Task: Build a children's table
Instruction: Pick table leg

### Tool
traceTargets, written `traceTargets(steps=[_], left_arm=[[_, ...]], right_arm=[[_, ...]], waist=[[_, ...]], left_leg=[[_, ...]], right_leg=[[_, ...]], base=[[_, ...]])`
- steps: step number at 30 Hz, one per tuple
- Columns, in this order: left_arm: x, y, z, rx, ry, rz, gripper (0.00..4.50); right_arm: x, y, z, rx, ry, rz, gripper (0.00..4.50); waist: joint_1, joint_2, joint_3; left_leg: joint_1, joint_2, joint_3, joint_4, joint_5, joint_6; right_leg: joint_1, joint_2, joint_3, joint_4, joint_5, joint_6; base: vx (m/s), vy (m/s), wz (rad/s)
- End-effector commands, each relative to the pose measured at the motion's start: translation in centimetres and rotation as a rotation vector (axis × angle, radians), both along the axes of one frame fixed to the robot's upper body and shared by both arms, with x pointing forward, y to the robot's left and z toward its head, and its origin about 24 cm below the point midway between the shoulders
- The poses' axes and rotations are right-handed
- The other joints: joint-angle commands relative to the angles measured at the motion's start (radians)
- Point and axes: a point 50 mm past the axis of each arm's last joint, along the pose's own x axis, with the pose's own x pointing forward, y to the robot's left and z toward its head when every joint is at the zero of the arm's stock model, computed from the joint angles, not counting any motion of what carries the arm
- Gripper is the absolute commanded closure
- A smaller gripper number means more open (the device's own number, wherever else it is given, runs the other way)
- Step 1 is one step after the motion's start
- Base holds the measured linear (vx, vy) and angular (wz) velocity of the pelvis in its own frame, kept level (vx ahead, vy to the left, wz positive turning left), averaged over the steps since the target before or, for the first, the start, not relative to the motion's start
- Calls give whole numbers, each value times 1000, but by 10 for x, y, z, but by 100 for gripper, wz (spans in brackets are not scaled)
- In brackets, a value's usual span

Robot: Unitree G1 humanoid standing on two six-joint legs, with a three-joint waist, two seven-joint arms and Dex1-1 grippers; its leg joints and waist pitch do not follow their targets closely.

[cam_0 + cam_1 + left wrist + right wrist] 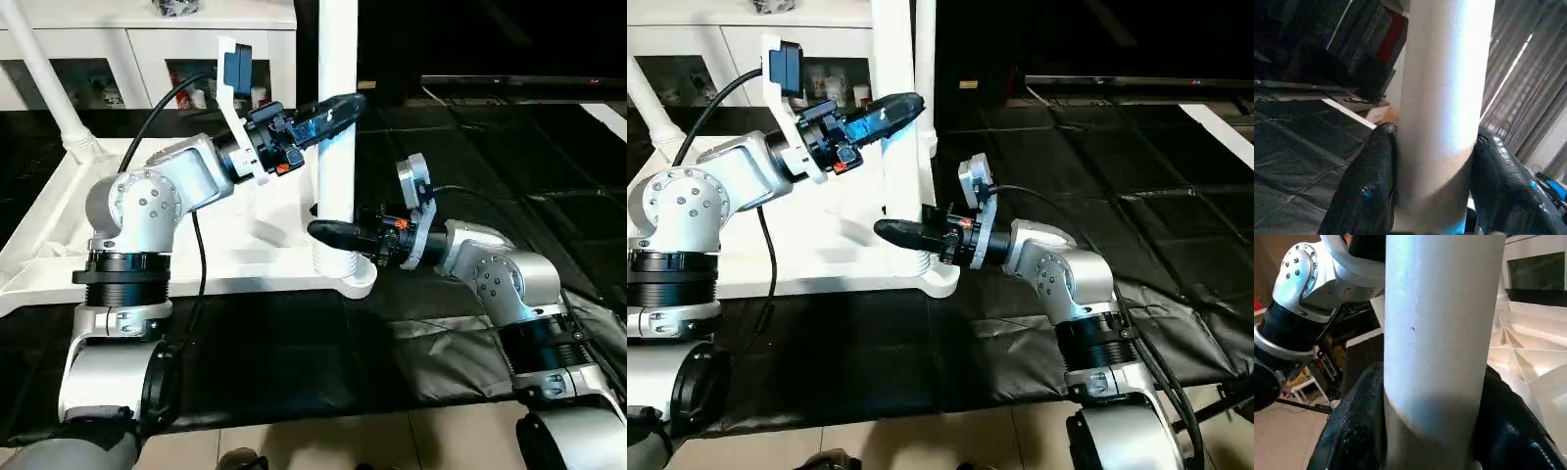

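The children's table top (49, 250) lies upside down on a black mat, ribbed underside up. One white leg (336, 157) stands upright in its near right corner lobe. My left gripper (341, 106) holds this leg high up, and the left wrist view has a black finger (1369, 186) pressed on each side of the leg (1444, 98). My right gripper (328, 233) holds the same leg low down, just above the socket, its fingers (1354, 431) flanking the leg (1440, 323). A second leg (44, 73) rises from the far left corner.
Behind the table top stands a white cabinet (147, 49) with glass doors. The black mat (490, 147) stretches out to the right and toward me, ending at a tiled floor (323, 441) near my body. A cable (196, 255) hangs from my left forearm.
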Motion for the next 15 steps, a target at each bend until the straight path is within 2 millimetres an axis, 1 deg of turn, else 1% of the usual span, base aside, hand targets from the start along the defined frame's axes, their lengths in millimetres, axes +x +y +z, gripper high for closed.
traceTargets(steps=[1, 2, 3, 4, 6, 7, 8, 10, 11, 12, 13, 15], left_arm=[[6, 6, 1, 17, -6, 89, 264], [7, 7, 1, 20, -10, 106, 264], [7, 7, 2, 23, -14, 127, 264], [7, 7, 2, 23, -14, 127, 264], [10, 9, 3, 42, -26, 178, 264], [11, 10, 3, 58, -33, 214, 265], [12, 10, 2, 89, -45, 246, 267], [14, 10, 0, 151, -72, 305, 268], [15, 7, 0, 192, -99, 350, 268], [15, 7, 0, 192, -99, 350, 268], [15, 6, 0, 207, -111, 367, 268], [15, 2, 2, 222, -127, 381, 268]], right_arm=[[4, -3, 1, -51, -37, -39, 252], [5, -3, 1, -54, -42, -61, 217], [9, -4, 2, -53, -61, -102, 196], [9, -4, 2, -53, -61, -102, 182], [13, -7, 3, -52, -82, -158, 174], [14, -9, 3, -60, -111, -185, 162], [14, -10, 4, -61, -124, -198, 140], [17, -12, 5, -80, -169, -293, 137], [18, -14, 3, -140, -150, -358, 135], [18, -14, 3, -140, -150, -358, 127], [19, -15, 2, -154, -146, -373, 100], [20, -17, 6, -142, -174, -406, 92]], waist=[[3, 0, -103], [2, 0, -104], [2, 1, -103], [1, 1, -103], [0, 0, -103], [0, -2, -104], [-1, -5, -103], [-2, -3, -103], [-4, -8, -102], [-3, -5, -103], [-3, -8, -103], [-2, -6, -104]], left_leg=[[6, 40, -17, -64, -74, 27], [7, 40, -17, -64, -72, 26], [7, 41, -17, -64, -77, 22], [7, 40, -17, -64, -80, 19], [7, 38, -16, -64, -80, 17], [6, 39, -17, -64, -77, 18], [6, 39, -16, -64, -71, 20], [6, 39, -17, -64, -60, 22], [7, 40, -18, -66, -51, 22], [8, 39, -17, -65, -45, 19], [7, 39, -16, -65, -47, 20], [7, 39, -15, -65, -56, 21]], right_leg=[[75, -86, 79, -70, -322, -22], [74, -84, 79, -69, -319, -21], [72, -87, 79, -69, -324, -21], [73, -86, 79, -71, -327, -19], [74, -85, 78, -72, -333, -11], [74, -86, 79, -69, -329, -9], [74, -84, 79, -70, -323, -5], [73, -84, 80, -67, -316, -1], [71, -83, 81, -69, -314, 2], [72, -84, 81, -66, -309, -1], [73, -85, 81, -66, -310, -2], [73, -87, 82, -67, -316, -2]], base=[[0, 0, 0], [0, 0, 0], [0, 0, 0], [0, 0, 0], [0, 0, 0], [0, 0, 0], [0, 0, 0], [0, 0, 0], [0, 0, 0], [0, 0, 0], [0, 0, 0], [0, 0, 0]])
